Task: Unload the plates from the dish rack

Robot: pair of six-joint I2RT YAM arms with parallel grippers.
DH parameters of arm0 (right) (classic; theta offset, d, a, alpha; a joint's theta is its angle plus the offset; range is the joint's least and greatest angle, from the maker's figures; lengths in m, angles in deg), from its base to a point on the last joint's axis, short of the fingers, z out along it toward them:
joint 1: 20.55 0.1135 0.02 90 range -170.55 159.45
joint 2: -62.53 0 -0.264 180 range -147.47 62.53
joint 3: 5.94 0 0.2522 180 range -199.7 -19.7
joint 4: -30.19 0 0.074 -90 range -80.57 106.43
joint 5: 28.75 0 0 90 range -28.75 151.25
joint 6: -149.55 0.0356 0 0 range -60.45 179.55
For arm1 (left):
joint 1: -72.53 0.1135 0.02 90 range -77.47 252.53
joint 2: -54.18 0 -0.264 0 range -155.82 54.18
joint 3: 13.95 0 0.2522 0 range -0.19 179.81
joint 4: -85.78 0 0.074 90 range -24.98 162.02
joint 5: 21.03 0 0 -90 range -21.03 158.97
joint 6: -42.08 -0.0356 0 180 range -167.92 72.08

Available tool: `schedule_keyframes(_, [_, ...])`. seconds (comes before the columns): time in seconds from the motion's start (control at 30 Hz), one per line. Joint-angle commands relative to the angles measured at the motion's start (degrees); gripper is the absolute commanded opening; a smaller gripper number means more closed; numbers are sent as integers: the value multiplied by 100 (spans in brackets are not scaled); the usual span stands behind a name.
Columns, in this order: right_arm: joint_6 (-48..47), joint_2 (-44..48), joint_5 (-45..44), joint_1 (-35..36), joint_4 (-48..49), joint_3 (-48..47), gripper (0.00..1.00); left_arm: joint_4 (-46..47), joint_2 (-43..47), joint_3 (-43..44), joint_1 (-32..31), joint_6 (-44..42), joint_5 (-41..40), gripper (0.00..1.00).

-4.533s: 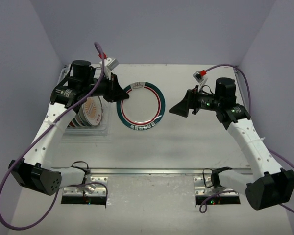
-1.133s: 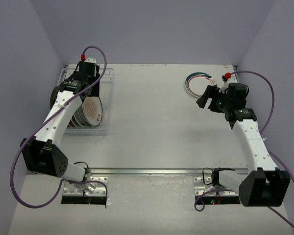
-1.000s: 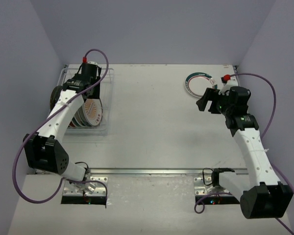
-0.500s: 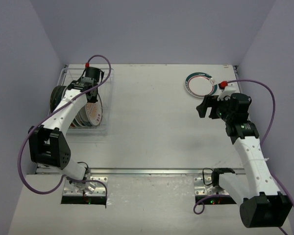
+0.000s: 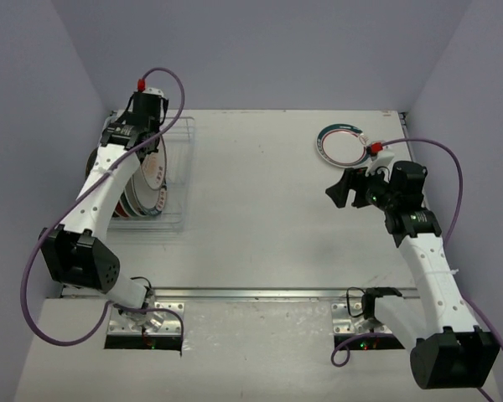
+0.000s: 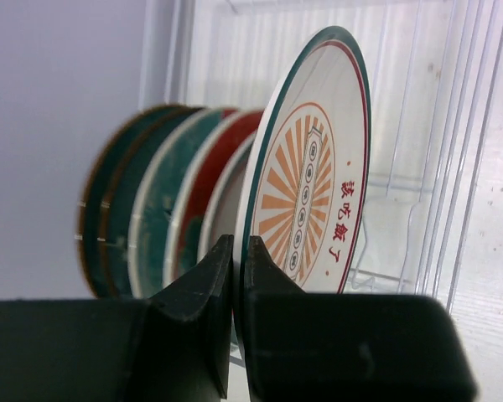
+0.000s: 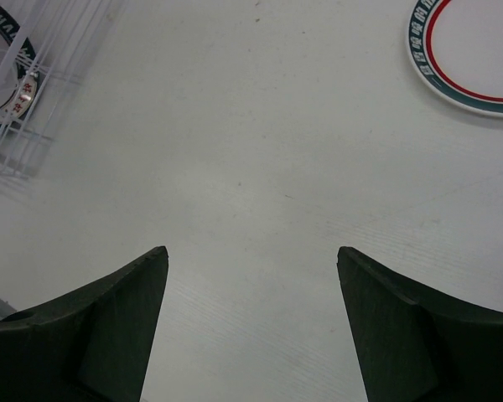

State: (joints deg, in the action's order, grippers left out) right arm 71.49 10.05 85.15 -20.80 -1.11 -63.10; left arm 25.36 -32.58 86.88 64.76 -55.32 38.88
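Observation:
The wire dish rack (image 5: 183,159) stands at the far left with plates upright in it. My left gripper (image 5: 141,142) is above it. In the left wrist view the left gripper (image 6: 239,249) is shut on the rim of the white plate with the orange sunburst (image 6: 306,197). Behind it stand a red-rimmed plate (image 6: 229,159), a teal plate (image 6: 155,222) and a darker one (image 6: 96,218). The white plate with the green rim (image 5: 344,144) lies flat at the back right; it also shows in the right wrist view (image 7: 478,50). My right gripper (image 5: 335,192) is open and empty over bare table (image 7: 251,251).
The rack's corner shows at the top left of the right wrist view (image 7: 33,75). Purple walls close in the table on the left, back and right. The arm bases and mounting rail (image 5: 260,293) run along the near edge.
My left gripper has come down onto the sunburst plate's rim and shut on it. My right gripper has come lower; the green-rimmed plate now lies flat at the back right.

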Motion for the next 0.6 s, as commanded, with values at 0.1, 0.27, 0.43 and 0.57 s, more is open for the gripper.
schedule_keyframes(0.1, [140, -358, 982, 293, 415, -312, 81, 471, 1144, 1069, 24, -443, 1840, 0])
schedule_keyframes(0.27, [366, -741, 1114, 902, 489, -689, 81, 364, 1614, 780, -28, -449, 4583, 0])
schedule_keyframes(0.43, [758, -1382, 1261, 1585, 552, -1138, 80, 225, 1741, 477, -641, -380, 5697, 0])
schedule_keyframes(0.57, [897, -1715, 1203, 1994, 644, -1325, 80, 136, 1751, 320, -824, -389, 6142, 0])
